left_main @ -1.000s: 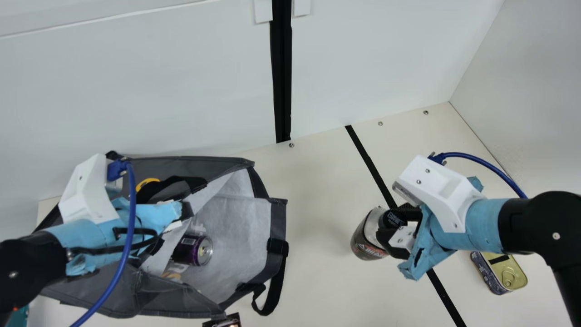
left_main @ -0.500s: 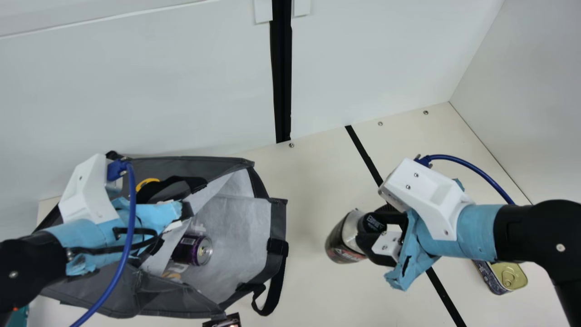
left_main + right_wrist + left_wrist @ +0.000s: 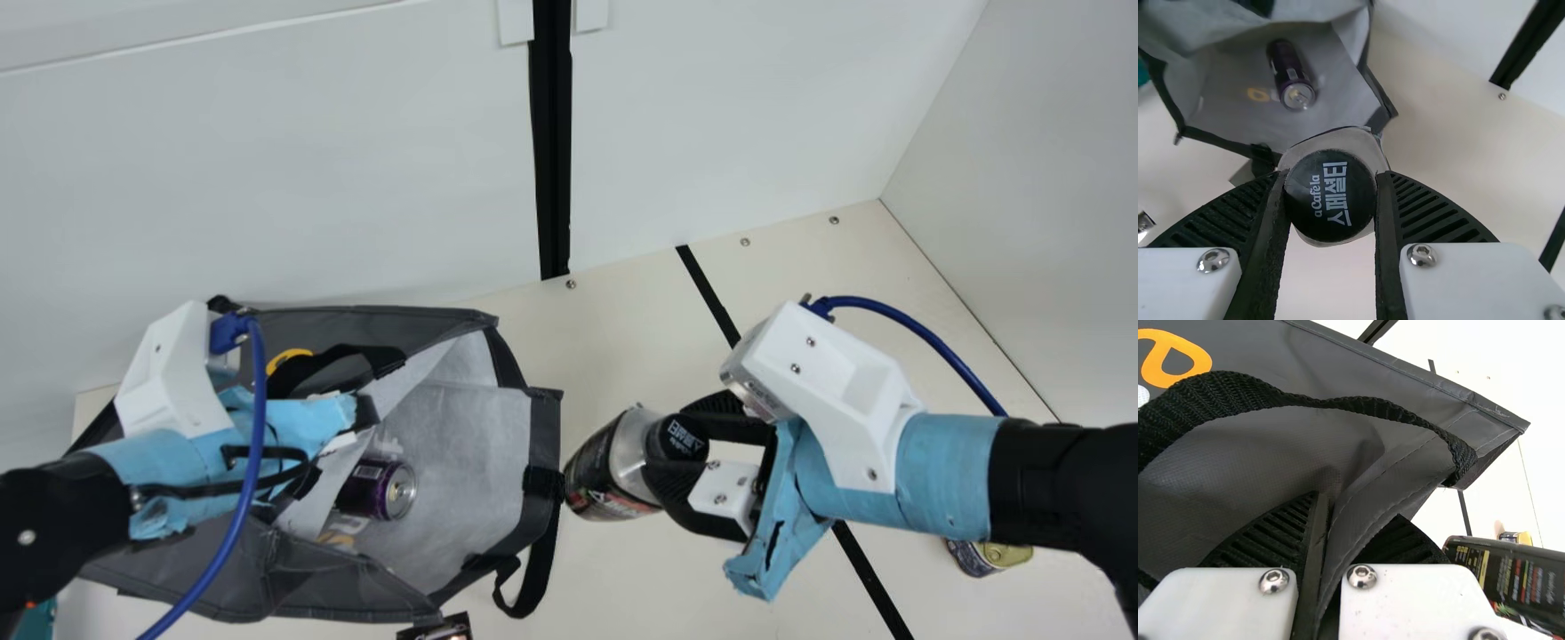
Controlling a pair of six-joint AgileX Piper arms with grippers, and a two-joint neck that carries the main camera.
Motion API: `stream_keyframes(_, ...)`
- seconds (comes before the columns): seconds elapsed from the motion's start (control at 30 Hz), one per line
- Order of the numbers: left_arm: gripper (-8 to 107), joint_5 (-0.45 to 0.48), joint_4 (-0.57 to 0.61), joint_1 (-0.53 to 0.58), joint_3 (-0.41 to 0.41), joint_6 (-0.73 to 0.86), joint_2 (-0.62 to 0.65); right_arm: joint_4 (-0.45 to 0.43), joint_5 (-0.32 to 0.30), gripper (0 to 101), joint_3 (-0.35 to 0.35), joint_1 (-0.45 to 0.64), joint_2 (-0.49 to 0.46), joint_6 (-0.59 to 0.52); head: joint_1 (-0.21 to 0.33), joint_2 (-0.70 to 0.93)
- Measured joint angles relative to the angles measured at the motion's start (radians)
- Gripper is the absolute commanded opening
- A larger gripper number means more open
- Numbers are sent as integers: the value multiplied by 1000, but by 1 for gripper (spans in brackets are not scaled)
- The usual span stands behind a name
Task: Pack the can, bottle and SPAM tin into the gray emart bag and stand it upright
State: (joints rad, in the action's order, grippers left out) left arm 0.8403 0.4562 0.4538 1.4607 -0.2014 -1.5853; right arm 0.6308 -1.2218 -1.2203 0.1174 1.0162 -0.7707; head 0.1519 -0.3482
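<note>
The gray bag (image 3: pixel 329 578) lies on its side at the left, its mouth facing right. My left gripper (image 3: pixel 356 422) is at its upper panel; in the left wrist view my left gripper (image 3: pixel 1321 567) pinches the bag's gray fabric (image 3: pixel 1358 513). Inside the bag lies the purple can (image 3: pixel 384 489). My right gripper (image 3: pixel 702 444) holds the bottle (image 3: pixel 613 471) by its black cap, the base at the bag's mouth edge. The right wrist view has my right gripper (image 3: pixel 1330 207) closed around the cap (image 3: pixel 1330 195). The SPAM tin (image 3: pixel 987 556) lies partly hidden below the right arm.
A small dark object (image 3: pixel 440 628) lies by the bag's near edge. A black strap loop (image 3: pixel 529 578) hangs off the bag's mouth. White walls (image 3: pixel 711 116) stand behind and at the right; a black line crosses the cream table (image 3: pixel 622 356).
My right gripper has carried the bottle leftward to the bag's mouth. The right arm now covers more of the tin. My left arm and the bag have kept still.
</note>
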Motion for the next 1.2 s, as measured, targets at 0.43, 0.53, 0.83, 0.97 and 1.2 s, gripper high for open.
stream_keyframes(0.43,-8,0,0,0,0,0,0,117,2,0,-23,5,3,-20,0,0)
stream_keyframes(0.53,-8,0,0,0,0,0,0,134,2,0,-24,13,14,-36,0,2)
stream_keyframes(0.83,-8,0,0,0,0,0,0,193,3,0,-32,24,35,-68,0,0)
stream_keyframes(0.97,-8,0,0,0,0,0,0,215,3,0,-34,31,42,-75,0,0)
stream_keyframes(1.2,-8,0,0,0,0,0,0,237,29,0,-17,18,51,-85,0,2)
